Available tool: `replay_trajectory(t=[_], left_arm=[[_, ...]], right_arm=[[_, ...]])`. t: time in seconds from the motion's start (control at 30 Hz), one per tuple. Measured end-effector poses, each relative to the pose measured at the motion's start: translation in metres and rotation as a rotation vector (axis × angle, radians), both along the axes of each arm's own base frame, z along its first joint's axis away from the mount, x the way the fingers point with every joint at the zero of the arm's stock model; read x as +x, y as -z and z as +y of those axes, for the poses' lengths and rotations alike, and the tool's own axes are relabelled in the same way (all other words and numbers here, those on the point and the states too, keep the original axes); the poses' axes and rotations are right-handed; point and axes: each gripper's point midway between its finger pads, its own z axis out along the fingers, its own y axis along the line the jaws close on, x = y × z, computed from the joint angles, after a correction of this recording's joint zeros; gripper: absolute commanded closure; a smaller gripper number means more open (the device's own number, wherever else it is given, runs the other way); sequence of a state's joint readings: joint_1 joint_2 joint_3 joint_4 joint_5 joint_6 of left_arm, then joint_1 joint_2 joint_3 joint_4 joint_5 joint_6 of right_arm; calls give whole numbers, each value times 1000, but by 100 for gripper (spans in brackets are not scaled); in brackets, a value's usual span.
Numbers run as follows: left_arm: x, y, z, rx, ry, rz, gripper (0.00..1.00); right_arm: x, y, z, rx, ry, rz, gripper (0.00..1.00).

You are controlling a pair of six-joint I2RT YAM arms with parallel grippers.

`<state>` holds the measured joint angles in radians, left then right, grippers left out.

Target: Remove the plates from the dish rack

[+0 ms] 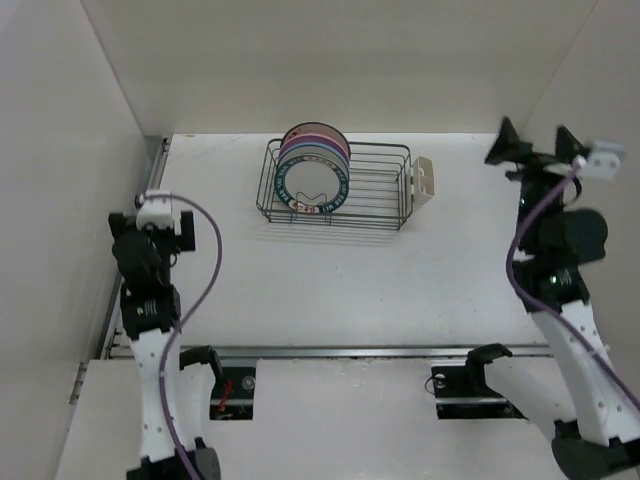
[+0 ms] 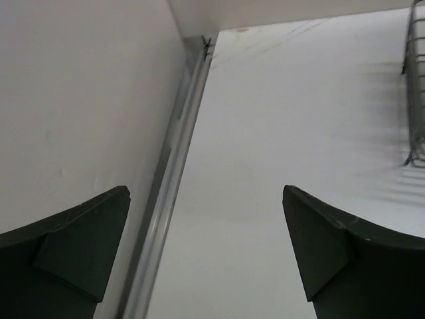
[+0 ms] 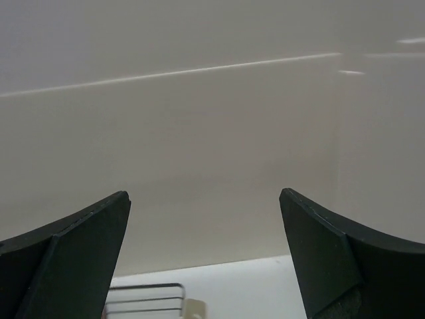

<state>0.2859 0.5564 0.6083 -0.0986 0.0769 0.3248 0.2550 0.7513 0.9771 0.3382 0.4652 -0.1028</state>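
Note:
The black wire dish rack (image 1: pixel 375 190) stands at the back middle of the table. Several plates (image 1: pixel 313 165) stand upright, packed together at its left end. The front one is white with a dark teal rim; pink and blue rims show behind it. My left gripper (image 1: pixel 152 205) hovers open and empty by the left wall, well left of the rack. In the left wrist view the left gripper (image 2: pixel 206 199) is over bare table, with a rack corner (image 2: pixel 417 100) at the right edge. My right gripper (image 1: pixel 535 140) is raised at the far right, open and empty. The right gripper (image 3: pixel 204 203) faces the back wall.
A cream plastic cup (image 1: pixel 424 182) is clipped to the rack's right end, and the cup (image 3: pixel 194 309) also shows low in the right wrist view beside the rack's top wires (image 3: pixel 143 296). A metal rail (image 2: pixel 169 179) runs along the left wall. White walls enclose the table on three sides.

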Motion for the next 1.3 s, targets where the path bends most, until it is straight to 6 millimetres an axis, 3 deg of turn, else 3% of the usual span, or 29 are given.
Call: replay_trajectory(t=[0.07,0.17,0.23,0.3,0.37,0.43,0.53,0.63,0.77,0.9,1.1,1.23,1.3], left_arm=[[27,-40,-9,9,63,18,1],[69,-95,-28,2,182,57,1],[97,-113,-40,-27,260,117,1],[119,-116,-51,-59,320,189,1],[136,-106,-67,-88,371,274,1],[150,-87,-84,-106,411,360,2],[162,-45,-106,-140,446,494,4],[171,-7,-123,-185,458,597,14],[187,37,-134,-231,448,700,19],[211,65,-140,-268,427,743,21],[220,85,-149,-297,422,767,24],[226,93,-164,-300,444,777,37],[230,99,-172,-304,450,785,49]], right_arm=[[36,-19,42,-97,-171,41,0],[94,-8,105,-216,-427,165,0],[127,32,145,-265,-601,290,0],[147,88,176,-280,-742,440,0],[154,140,196,-275,-827,585,0],[151,176,214,-280,-889,690,0],[142,205,242,-320,-959,765,0],[144,221,268,-363,-995,799,0],[168,237,291,-397,-965,827,0],[198,249,285,-431,-797,863,0],[218,239,266,-496,-583,842,0],[219,236,270,-552,-600,824,5],[220,233,276,-567,-626,804,10]])
